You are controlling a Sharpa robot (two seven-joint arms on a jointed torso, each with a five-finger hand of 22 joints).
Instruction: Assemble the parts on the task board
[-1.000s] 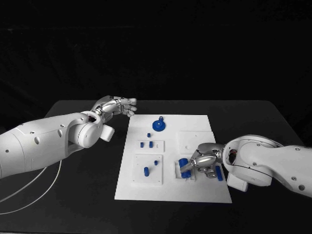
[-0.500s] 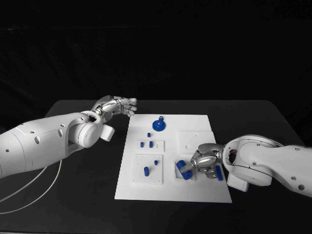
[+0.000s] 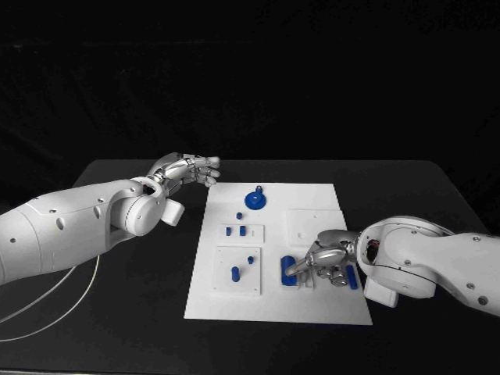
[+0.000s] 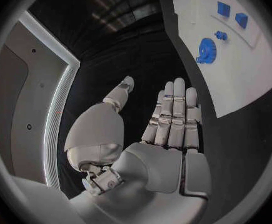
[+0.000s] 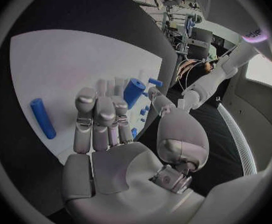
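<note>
The white task board (image 3: pixel 318 308) lies mid-table. My right hand (image 3: pixel 324 258) is low over its near right part, and its thumb and fingertips (image 5: pixel 117 87) pinch a short blue cylinder (image 3: pixel 287 270) (image 5: pixel 134 92) against the board. A long blue rod (image 5: pixel 43 118) lies flat beside that hand. My left hand (image 3: pixel 189 169) (image 4: pixel 170 114) hovers open off the board's far left corner, fingers straight, holding nothing. A blue round wheel part (image 3: pixel 254 201) (image 4: pixel 205 50) sits at the far end of the board (image 4: pixel 248 74).
Two small blue blocks (image 3: pixel 235 230) (image 4: pixel 231 14) stand on a raised white plate. Two more blue pieces (image 3: pixel 244 266) stand on the near left plate. A blank raised plate (image 3: pixel 312 223) is at the right. A white cable (image 3: pixel 48 312) loops on the table's left.
The blue cylinder at my right hand's fingertips has straightened and shifted slightly left on the board. The right fingers moved with it. The left arm has stayed still.
</note>
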